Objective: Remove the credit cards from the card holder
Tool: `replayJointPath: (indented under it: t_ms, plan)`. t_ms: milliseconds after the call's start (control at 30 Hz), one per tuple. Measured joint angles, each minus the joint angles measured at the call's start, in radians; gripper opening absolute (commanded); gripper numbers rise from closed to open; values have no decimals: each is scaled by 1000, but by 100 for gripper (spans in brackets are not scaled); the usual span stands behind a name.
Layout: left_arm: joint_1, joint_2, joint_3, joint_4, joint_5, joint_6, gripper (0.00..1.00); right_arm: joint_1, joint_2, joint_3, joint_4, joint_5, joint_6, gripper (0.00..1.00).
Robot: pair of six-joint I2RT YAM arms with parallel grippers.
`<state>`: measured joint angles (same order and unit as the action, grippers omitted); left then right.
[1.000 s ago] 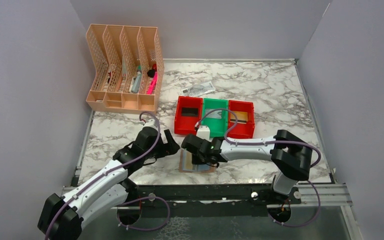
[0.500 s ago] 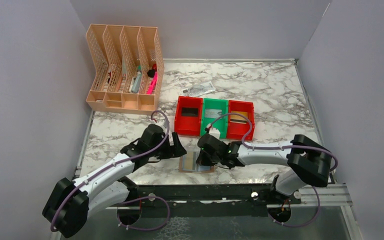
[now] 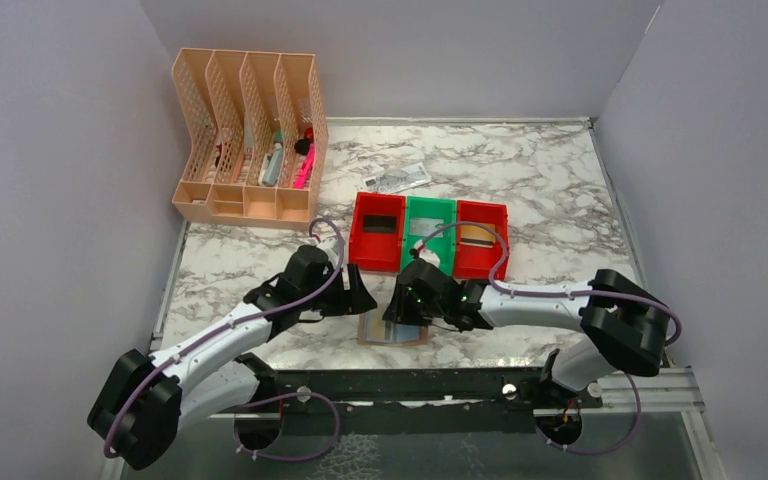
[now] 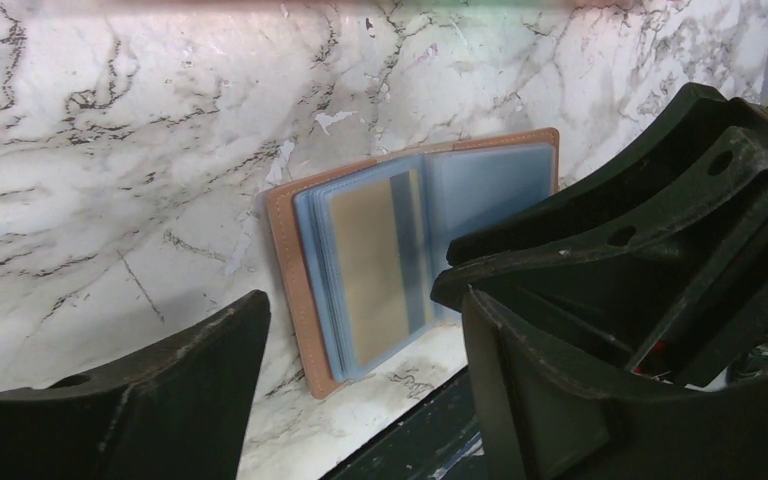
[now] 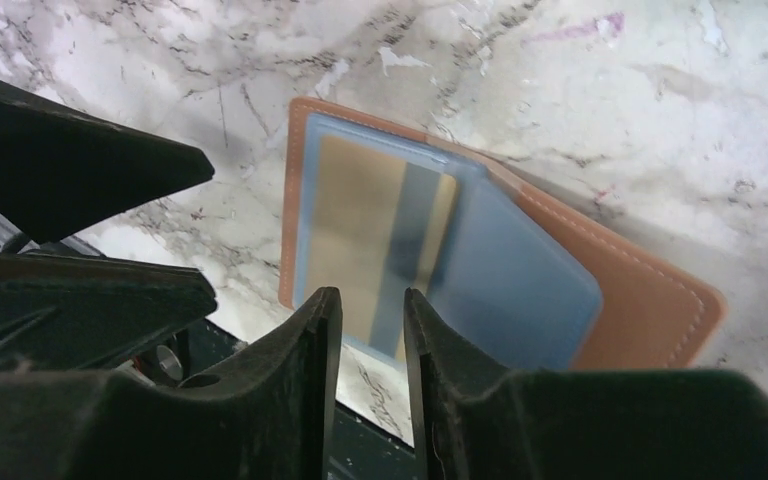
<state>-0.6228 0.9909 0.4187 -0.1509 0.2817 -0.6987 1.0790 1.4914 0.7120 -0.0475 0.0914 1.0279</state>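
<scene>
The card holder [image 3: 388, 330] lies open near the table's front edge, tan with pale blue panels. In the left wrist view the holder [image 4: 285, 240] has a gold credit card [image 4: 370, 265] with a grey stripe in its left panel. The card [image 5: 360, 225] and holder [image 5: 650, 300] also show in the right wrist view. My left gripper [image 3: 358, 298] is open and empty beside the holder's far left corner [image 4: 365, 300]. My right gripper [image 3: 402, 308] hovers over the holder's middle, jaws a narrow gap apart with nothing between them.
Three bins stand behind the holder: red [image 3: 359, 235] with a dark card, green [image 3: 449, 240] with a grey card, red [image 3: 503, 245] with a gold-toned card. A crumpled paper note [image 3: 397, 179] lies farther back. A peach desk organizer [image 3: 247, 140] stands at the back left.
My left gripper has moved right, up to the holder's left side. My right gripper has turned slightly over the holder.
</scene>
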Motion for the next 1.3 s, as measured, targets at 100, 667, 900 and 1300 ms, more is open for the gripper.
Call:
replayJointPath:
  t_ms: [100, 667, 900, 1300]
  plan:
    - [0, 3, 0, 0, 0, 0, 63, 0, 26, 37, -16, 0, -13, 44]
    - [0, 43, 0, 24, 33, 1, 54, -8, 86, -8, 40, 18, 54, 12]
    - [0, 66, 0, 61, 82, 1, 54, -34, 42, -134, 203, -18, 119, 13]
    - [-50, 158, 32, 94, 111, 1, 54, -53, 15, -203, 262, -39, 222, 10]
